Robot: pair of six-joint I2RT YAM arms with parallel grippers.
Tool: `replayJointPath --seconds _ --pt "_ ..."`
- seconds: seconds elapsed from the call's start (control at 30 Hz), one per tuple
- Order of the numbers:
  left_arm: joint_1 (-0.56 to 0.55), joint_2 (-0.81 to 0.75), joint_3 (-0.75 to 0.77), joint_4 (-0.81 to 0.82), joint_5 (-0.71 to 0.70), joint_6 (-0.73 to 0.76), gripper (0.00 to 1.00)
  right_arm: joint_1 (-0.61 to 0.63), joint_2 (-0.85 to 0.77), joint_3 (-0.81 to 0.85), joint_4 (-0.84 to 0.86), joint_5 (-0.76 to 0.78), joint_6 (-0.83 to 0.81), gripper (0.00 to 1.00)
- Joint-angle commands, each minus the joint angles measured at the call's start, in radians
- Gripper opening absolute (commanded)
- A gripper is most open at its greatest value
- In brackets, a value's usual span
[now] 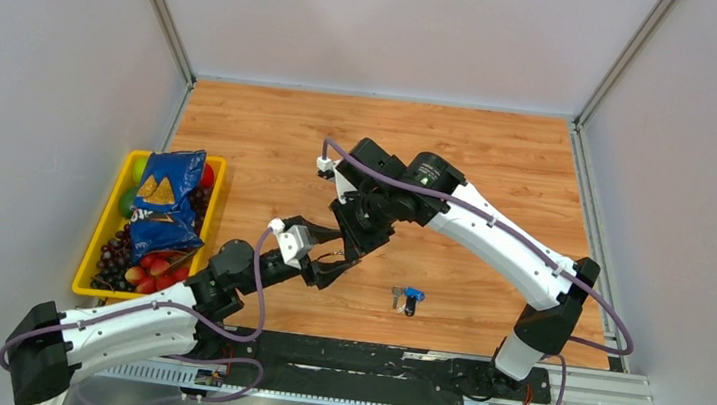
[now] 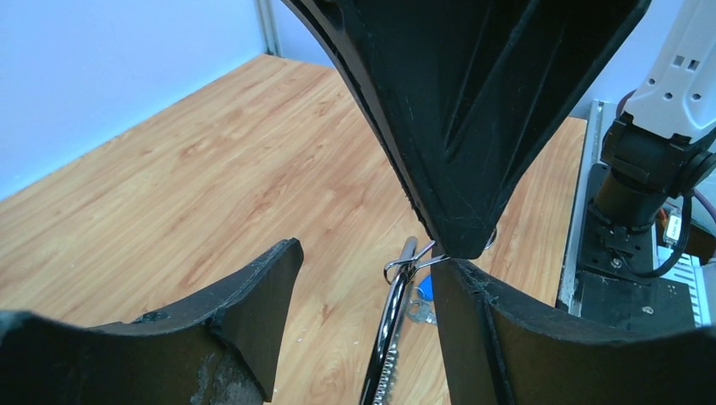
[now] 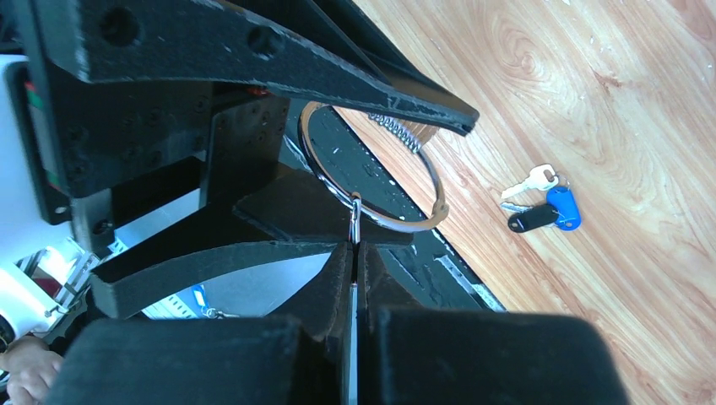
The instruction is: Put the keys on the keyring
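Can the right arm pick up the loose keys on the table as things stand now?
Probably not yet. The keys lie uncovered nearby, but the right gripper is shut on a small metal piece hooked on the keyring.

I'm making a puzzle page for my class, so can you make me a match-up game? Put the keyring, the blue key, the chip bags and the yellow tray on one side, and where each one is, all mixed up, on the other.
Things
1. keyring
2. blue-headed key
3. blue chip bags
4. yellow tray

Places
A. on top of the fruit
B. at the left side of the table
C. pinched by its small loop in the right gripper
D. lying on the wood beside the black-headed key

Pairs: 1-C, 2-D, 3-A, 4-B.
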Motion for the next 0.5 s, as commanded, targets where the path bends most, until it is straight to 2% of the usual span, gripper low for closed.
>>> replayJointPath --seconds 0.0,0.1,0.2,0.47 --pt "-0.015 0.017 -0.013 0.080 -0.005 0.031 0.65 0.015 0.010 0.055 -0.026 -0.003 0.034 0.00" --pt "-0.022 0.018 -0.015 0.093 -0.016 0.033 0.56 0.018 0.014 0.059 -0.030 -0.003 0.036 0.00" --pt "-0.029 0.020 -0.012 0.094 -0.015 0.060 0.40 0.021 0.010 0.058 -0.032 -0.003 0.040 0.00" --pt "-0.047 -0.023 -0.011 0.093 0.003 0.059 0.12 0.021 0.001 0.053 -0.030 0.012 0.047 0.01"
